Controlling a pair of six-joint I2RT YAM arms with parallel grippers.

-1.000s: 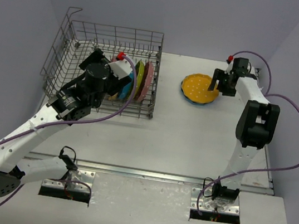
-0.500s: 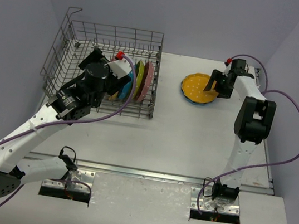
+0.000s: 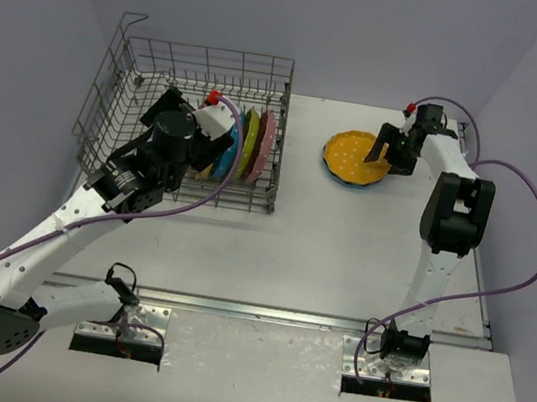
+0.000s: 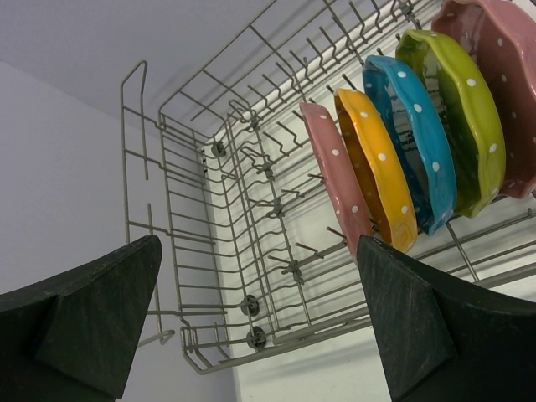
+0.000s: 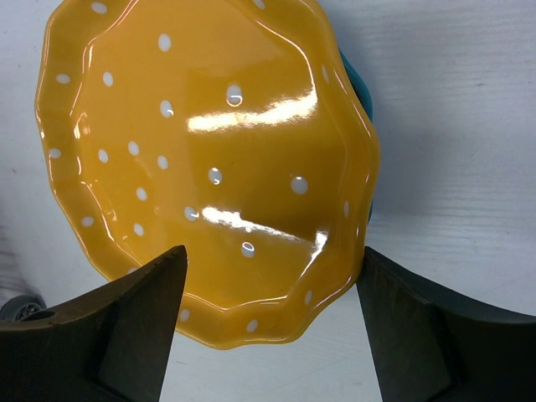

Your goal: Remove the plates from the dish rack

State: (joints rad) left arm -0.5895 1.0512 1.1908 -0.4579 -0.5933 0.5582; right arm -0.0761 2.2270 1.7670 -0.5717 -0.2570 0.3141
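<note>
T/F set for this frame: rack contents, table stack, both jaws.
1. Five plates stand in the rack. True.
2. The left jaws hold a plate. False: they are open and empty.
3. On the table, an orange plate lies on a blue one. True.
4. The right jaws grip that orange plate. False: they are open, not closed on it.
5. A green plate ends the row. False: pink plates sit at both ends.

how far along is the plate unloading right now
Done: an orange plate lies on a blue plate on the table. In hand: nothing; the right gripper is open above it, the left gripper open at the dish rack. Left: five plates standing in the rack.
</note>
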